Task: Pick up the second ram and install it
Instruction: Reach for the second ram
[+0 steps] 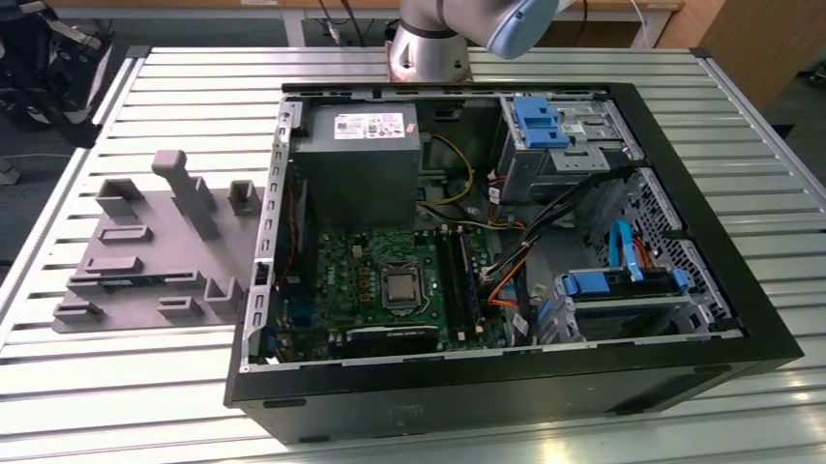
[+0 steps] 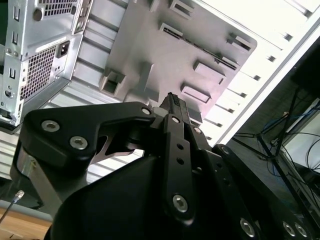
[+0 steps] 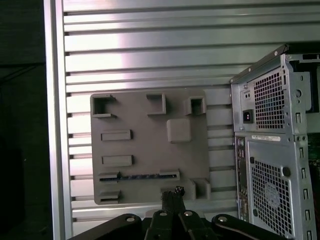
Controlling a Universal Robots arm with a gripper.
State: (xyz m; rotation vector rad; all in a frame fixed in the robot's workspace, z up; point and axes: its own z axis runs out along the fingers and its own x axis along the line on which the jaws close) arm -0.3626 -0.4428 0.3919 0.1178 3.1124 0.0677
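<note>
The second ram (image 3: 137, 176) is a thin dark strip lying in a slot of the grey fixture plate (image 3: 150, 145). In the exterior view the second ram (image 1: 135, 281) rests low on the fixture plate (image 1: 142, 256), on the exterior view's left of the computer case. My gripper (image 3: 173, 193) hovers high above the fixture, well clear of the stick. Its black fingers (image 2: 172, 107) are pressed together with nothing between them. The motherboard (image 1: 387, 280) lies open inside the case, with long black slots (image 1: 456, 280) beside the processor socket.
The open black computer case (image 1: 516, 387) takes up the middle of the slatted metal table (image 1: 130, 367). Its perforated rear panel (image 3: 270, 150) stands next to the fixture. Upright grey blocks (image 1: 181, 188) rise from the fixture. Cables and blue drive bays (image 1: 620, 280) fill the case's far side.
</note>
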